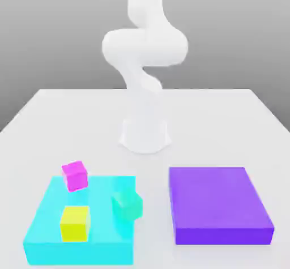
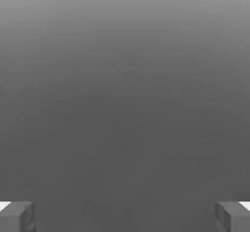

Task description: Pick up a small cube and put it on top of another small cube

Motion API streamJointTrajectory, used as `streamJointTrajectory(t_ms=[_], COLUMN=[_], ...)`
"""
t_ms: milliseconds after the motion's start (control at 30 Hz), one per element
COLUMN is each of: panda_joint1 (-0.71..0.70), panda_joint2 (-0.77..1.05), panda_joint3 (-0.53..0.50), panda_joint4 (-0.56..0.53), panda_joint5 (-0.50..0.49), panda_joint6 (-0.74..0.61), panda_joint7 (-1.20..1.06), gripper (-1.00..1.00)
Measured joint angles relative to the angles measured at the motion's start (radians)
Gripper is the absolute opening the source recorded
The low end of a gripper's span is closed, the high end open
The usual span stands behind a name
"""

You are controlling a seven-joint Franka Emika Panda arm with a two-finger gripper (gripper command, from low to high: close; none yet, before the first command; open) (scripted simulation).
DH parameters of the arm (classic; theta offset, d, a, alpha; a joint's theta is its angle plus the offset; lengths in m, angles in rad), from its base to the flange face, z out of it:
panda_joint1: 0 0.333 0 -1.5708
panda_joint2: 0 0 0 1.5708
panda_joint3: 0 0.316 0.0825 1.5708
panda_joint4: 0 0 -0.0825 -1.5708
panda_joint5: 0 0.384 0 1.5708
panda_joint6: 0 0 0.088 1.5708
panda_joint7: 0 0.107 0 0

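As far as you can see, nothing is stacked: the pink cube (image 1: 75,176), yellow cube (image 1: 75,223) and green cube (image 1: 127,204) sit apart at the cyan slab (image 1: 82,253); your claw (image 2: 125,217) stands wide apart, empty, so the pick, carry and placing all remain; you have plain, flat-coloured, sharp-edged cubes, a smooth, squarish purple slab (image 1: 220,197), and a glossy white arm (image 1: 145,47) with rounded joints
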Motion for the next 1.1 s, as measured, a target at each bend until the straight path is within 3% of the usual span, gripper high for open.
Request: streamJointTrajectory(t_ms=[600,1100], panda_joint1=[0.216,0.363], panda_joint2=[0.659,1.21], panda_joint3=[0.089,0.17], panda_joint4=[0.131,0.241], panda_joint5=[-0.011,-0.149], panda_joint6=[0.121,0.225], panda_joint7=[-0.395,-0.624], gripper=[0.0,0.0])
